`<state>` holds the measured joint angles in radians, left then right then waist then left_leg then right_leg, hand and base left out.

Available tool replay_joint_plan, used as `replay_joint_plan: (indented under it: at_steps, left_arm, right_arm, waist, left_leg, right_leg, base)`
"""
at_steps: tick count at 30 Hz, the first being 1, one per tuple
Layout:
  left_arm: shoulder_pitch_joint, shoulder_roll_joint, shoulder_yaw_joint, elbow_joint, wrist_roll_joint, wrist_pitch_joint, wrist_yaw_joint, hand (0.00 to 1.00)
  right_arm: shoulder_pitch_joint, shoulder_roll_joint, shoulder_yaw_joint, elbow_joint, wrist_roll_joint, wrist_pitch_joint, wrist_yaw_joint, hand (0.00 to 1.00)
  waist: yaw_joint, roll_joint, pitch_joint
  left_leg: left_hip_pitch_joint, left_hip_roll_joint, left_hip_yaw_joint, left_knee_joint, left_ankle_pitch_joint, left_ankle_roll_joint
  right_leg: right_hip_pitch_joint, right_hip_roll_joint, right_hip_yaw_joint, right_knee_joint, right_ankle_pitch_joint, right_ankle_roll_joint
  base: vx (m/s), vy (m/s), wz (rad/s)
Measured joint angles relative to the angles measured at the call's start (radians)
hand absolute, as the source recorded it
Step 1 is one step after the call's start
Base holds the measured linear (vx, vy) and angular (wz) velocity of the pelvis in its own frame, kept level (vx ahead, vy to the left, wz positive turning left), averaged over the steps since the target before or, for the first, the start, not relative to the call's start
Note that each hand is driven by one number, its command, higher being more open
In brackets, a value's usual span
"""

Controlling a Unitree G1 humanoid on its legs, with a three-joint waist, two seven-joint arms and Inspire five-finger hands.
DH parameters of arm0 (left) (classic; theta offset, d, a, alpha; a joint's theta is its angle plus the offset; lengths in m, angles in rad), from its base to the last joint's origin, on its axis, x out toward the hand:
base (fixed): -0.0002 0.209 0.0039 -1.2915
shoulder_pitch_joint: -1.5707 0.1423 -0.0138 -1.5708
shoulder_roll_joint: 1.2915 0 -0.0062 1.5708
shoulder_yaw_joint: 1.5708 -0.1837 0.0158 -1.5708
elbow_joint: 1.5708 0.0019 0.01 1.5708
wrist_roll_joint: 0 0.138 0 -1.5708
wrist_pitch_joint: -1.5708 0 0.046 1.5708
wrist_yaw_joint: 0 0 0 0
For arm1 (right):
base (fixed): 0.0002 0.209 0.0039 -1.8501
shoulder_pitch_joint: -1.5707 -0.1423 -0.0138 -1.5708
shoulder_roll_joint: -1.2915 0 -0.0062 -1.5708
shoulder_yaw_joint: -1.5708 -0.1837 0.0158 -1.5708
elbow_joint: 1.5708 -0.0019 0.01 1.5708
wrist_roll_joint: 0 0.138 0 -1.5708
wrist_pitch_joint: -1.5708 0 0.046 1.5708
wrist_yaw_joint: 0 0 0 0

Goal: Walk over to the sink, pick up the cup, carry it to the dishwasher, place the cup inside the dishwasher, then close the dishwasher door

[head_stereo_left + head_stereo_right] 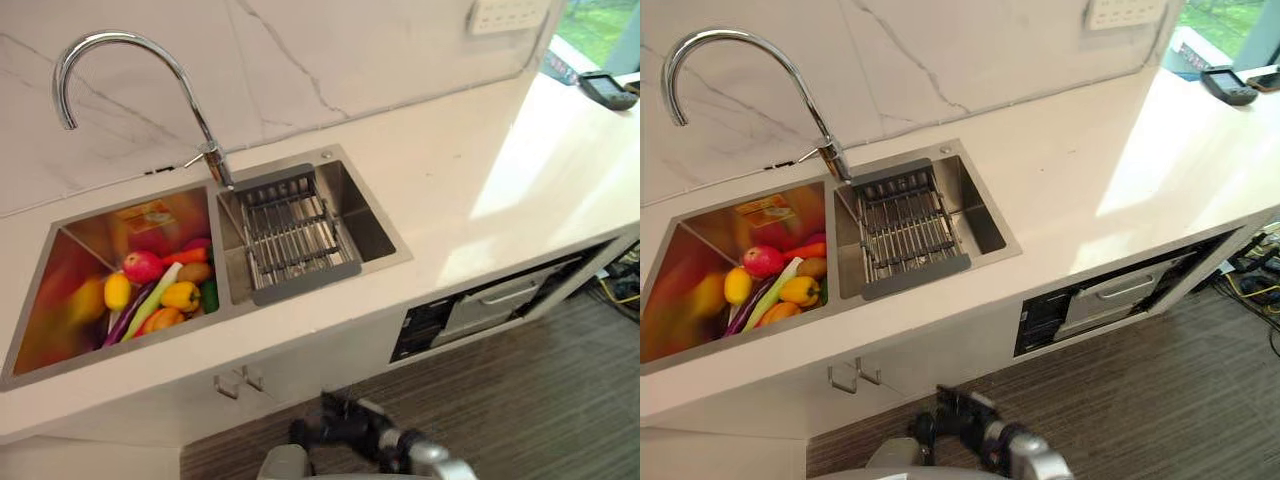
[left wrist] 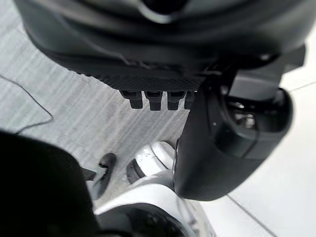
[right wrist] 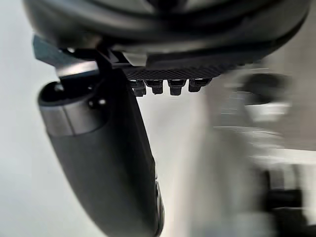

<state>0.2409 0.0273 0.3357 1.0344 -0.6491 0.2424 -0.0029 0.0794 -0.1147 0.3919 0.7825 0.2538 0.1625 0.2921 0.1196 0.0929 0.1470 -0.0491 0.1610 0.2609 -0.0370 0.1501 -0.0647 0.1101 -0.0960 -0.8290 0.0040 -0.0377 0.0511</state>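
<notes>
Left wrist, left hand: dark bulk right up against the lens, hanging over grey floor.
Left fingers: short straight row, loose, well clear of the left thumb; nothing held.
Right wrist, right hand: just as close, with a pale blurred surface behind.
Right fingers: relaxed in a row, right thumb standing apart; empty.
Eye views, floor: dark striped boards, nearest here.
Cabinet front: white, with two small hooks below the sink.
Dishwasher: under the counter, right of the sink; silver front with a bar handle in a dark recess; door open or shut, cannot tell.
Sink: steel, two basins.
Left basin: heap of toy produce, with red apple, lemon, yellow pepper, carrot and purple aubergine.
Right basin: grey drain rack sitting inside.
Faucet: chrome arch, rooted behind the divider between the basins.
Cup: whereabouts cannot be told; carried by neither hand.
Writing: orange patch on the left basin's back wall, print too blurred to read.
Far end: white outlet plate on the marble wall, dark handheld device on the counter's right corner, markings too small to tell.
</notes>
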Motion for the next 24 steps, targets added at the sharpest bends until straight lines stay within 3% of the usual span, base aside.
replay_joint_plan:
  at_steps: [4, 8, 12, 13, 14, 15, 17, 19, 20, 22, 23, 24]
  left_arm:
    - [-0.063, 0.024, -0.068, -0.014, -0.036, -0.063, -0.009, 1.00]
    - [-0.111, 0.053, -0.114, -0.037, 0.014, -0.088, -0.039, 1.00]
    - [-0.102, 0.069, -0.149, -0.042, 0.006, -0.080, -0.077, 1.00]
    - [-0.098, 0.077, -0.166, -0.046, 0.008, -0.072, -0.093, 1.00]
    - [-0.094, 0.088, -0.175, -0.050, 0.017, -0.071, -0.113, 1.00]
    - [-0.094, 0.092, -0.177, -0.051, 0.023, -0.071, -0.119, 1.00]
    - [-0.101, 0.105, -0.189, -0.052, 0.062, -0.071, -0.125, 1.00]
    - [-0.104, 0.111, -0.189, -0.047, 0.074, -0.065, -0.132, 1.00]
    - [-0.106, 0.114, -0.189, -0.046, 0.083, -0.054, -0.137, 1.00]
    - [-0.111, 0.123, -0.188, -0.047, 0.090, -0.035, -0.145, 1.00]
    - [-0.114, 0.130, -0.186, -0.043, 0.090, -0.028, -0.149, 1.00]
    - [-0.122, 0.114, -0.187, -0.030, 0.090, -0.028, -0.148, 1.00]
  right_arm:
    - [-0.030, -0.006, -0.220, 0.175, -0.113, -0.087, -0.125, 1.00]
    - [-0.025, -0.041, -0.295, 0.223, -0.180, -0.152, -0.193, 1.00]
    - [0.009, -0.045, -0.449, 0.247, -0.200, -0.168, -0.238, 1.00]
    - [0.008, -0.045, -0.479, 0.253, -0.200, -0.167, -0.241, 1.00]
    - [0.009, -0.040, -0.497, 0.254, -0.199, -0.167, -0.245, 1.00]
    - [0.008, -0.039, -0.503, 0.254, -0.198, -0.167, -0.246, 1.00]
    - [0.008, -0.023, -0.524, 0.253, -0.157, -0.160, -0.252, 1.00]
    - [-0.004, 0.007, -0.542, 0.251, -0.127, -0.156, -0.256, 1.00]
    - [-0.008, 0.015, -0.542, 0.250, -0.126, -0.158, -0.262, 1.00]
    - [-0.013, 0.023, -0.541, 0.254, -0.122, -0.151, -0.261, 1.00]
    - [-0.024, 0.029, -0.541, 0.268, -0.116, -0.145, -0.260, 1.00]
    - [-0.049, 0.027, -0.541, 0.288, -0.097, -0.132, -0.257, 1.00]
  waist:
    - [-0.004, -0.037, -0.007]
    - [-0.028, -0.082, -0.009]
    - [-0.049, -0.095, -0.003]
    - [-0.052, -0.095, -0.003]
    - [-0.053, -0.100, 0.001]
    - [-0.056, -0.102, 0.005]
    - [-0.069, -0.100, 0.007]
    - [-0.077, -0.099, 0.008]
    - [-0.085, -0.101, 0.007]
    - [-0.082, -0.123, 0.005]
    - [-0.076, -0.140, 0.003]
    - [-0.076, -0.115, 0.005]
  left_leg:
    - [0.042, -0.033, 0.019, -0.034, -0.003, 0.003]
    - [0.058, -0.053, 0.038, -0.049, -0.015, 0.012]
    - [0.071, -0.098, 0.013, -0.055, -0.059, 0.034]
    - [0.079, -0.112, -0.013, -0.054, -0.063, 0.040]
    - [0.098, -0.124, -0.055, -0.054, -0.069, 0.052]
    - [0.108, -0.125, -0.076, -0.054, -0.069, 0.060]
    - [0.114, -0.111, -0.153, -0.045, -0.070, 0.066]
    - [0.118, -0.104, -0.199, -0.044, -0.070, 0.064]
    - [0.121, -0.111, -0.218, -0.043, -0.067, 0.060]
    - [0.123, -0.137, -0.234, -0.042, -0.061, 0.046]
    - [0.122, -0.150, -0.235, -0.043, -0.063, 0.038]
    - [0.106, -0.129, -0.233, -0.040, -0.066, 0.025]
  right_leg:
    - [0.014, -0.036, 0.011, 0.015, 0.012, 0.009]
    - [-0.008, -0.076, 0.034, 0.068, -0.006, 0.026]
    - [-0.067, -0.212, 0.064, 0.336, -0.072, 0.056]
    - [-0.107, -0.265, 0.121, 0.477, -0.064, 0.035]
    - [-0.146, -0.299, 0.211, 0.602, -0.036, -0.009]
    - [-0.166, -0.311, 0.254, 0.654, -0.024, -0.029]
    - [-0.182, -0.259, 0.342, 0.626, -0.110, 0.015]
    - [-0.193, -0.204, 0.409, 0.554, -0.133, 0.032]
    - [-0.189, -0.190, 0.439, 0.502, -0.128, 0.039]
    - [-0.175, -0.184, 0.444, 0.389, -0.042, 0.048]
    - [-0.152, -0.188, 0.437, 0.328, -0.057, 0.061]
    - [-0.125, -0.149, 0.431, 0.236, -0.048, 0.058]
  base:
    - [0.12, 0.111, -0.05]
    - [0.07, 0.094, -0.16]
    - [0.06, 0.108, 0.20]
    - [0.08, 0.194, 0.81]
    - [0.08, 0.163, 0.80]
    - [0.10, 0.089, 0.86]
    - [0.13, 0.019, 1.01]
    - [0.10, -0.014, 0.87]
    - [0.10, -0.089, 0.72]
    - [0.11, -0.162, 0.41]
    - [0.10, -0.204, 0.04]
    - [0.08, -0.166, -0.02]
